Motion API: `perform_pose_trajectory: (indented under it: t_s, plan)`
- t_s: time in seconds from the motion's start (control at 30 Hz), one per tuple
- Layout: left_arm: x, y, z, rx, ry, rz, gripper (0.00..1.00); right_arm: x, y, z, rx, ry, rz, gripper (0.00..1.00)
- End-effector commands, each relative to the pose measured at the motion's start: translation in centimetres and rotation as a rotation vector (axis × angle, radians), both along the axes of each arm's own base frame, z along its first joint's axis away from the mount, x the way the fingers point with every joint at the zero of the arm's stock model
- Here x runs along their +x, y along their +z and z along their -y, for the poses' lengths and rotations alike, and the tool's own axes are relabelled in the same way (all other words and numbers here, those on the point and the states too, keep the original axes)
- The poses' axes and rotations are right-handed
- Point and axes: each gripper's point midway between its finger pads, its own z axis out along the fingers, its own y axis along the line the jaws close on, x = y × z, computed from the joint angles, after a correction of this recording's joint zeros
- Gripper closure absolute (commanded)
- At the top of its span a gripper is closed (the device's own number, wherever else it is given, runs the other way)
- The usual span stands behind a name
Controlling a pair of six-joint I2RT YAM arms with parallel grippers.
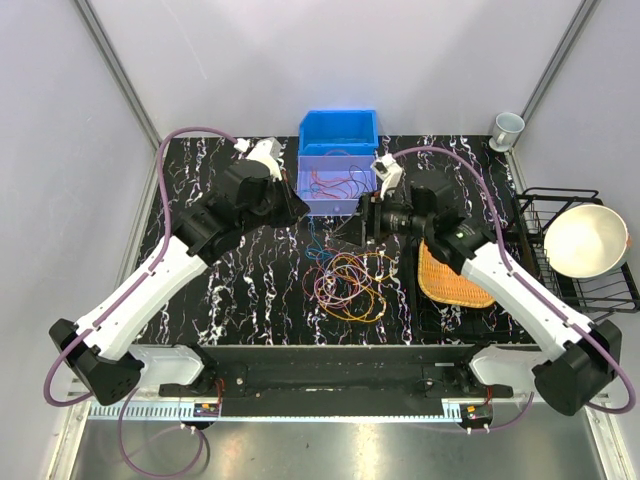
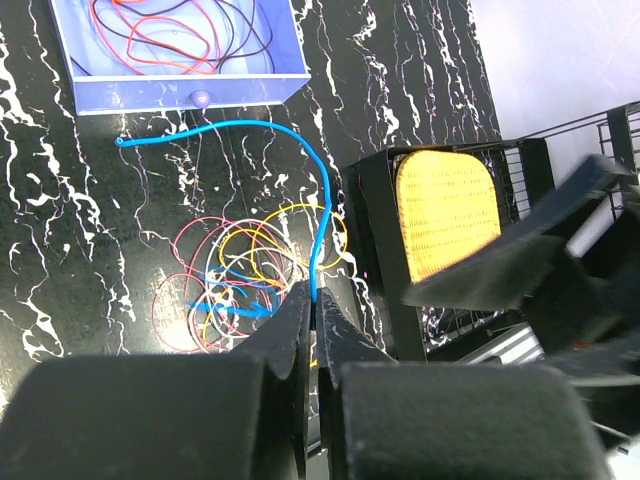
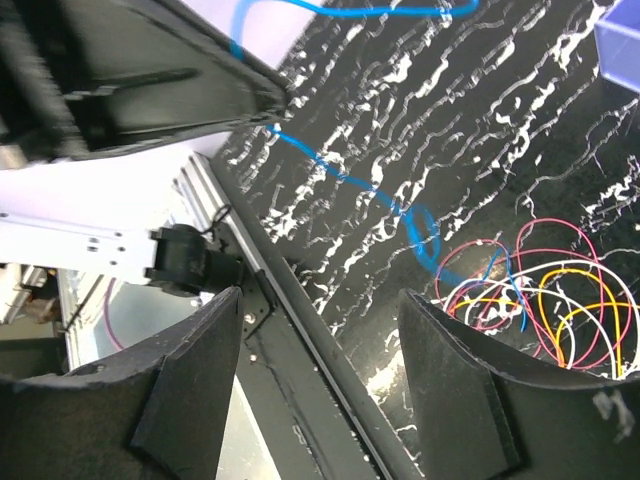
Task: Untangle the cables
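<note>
**Left tool clenched on one blue cable, right tool waiting released**

The left tool [image 2: 312,300] grips the thin blue flexible cable [image 2: 326,200], which runs away toward 11 o'clock, probably to draw it out of the loose heap of orange, red, yellow and purple cables [image 1: 348,282]. The heap lies on the black marbled worktop [image 1: 230,290], at 6 o'clock from the shallow lavender plastic tray [image 1: 335,207]. The right tool [image 3: 322,310] is spread wide near the heap, seemingly ready to take the rest.
</note>
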Motion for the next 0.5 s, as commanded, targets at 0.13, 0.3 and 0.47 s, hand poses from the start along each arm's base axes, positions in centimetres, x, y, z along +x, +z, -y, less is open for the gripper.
perform_pose_trajectory:
  t_s: [0.13, 0.3, 0.47]
  plan:
    - [-0.3, 3.5, 0.2, -0.073, -0.019, 0.071, 1.00, 2.0, -3.3, -1.7, -0.095, -0.023, 0.036, 0.32]
    - [-0.3, 3.8, 0.5, -0.081, -0.028, 0.072, 1.00, 1.7, -6.0, -2.8, -0.156, 0.020, 0.030, 0.32]
    - [-0.2, 3.9, 0.5, -0.085, -0.028, 0.075, 1.00, 1.0, -7.9, -3.7, -0.206, 0.070, 0.030, 0.32]
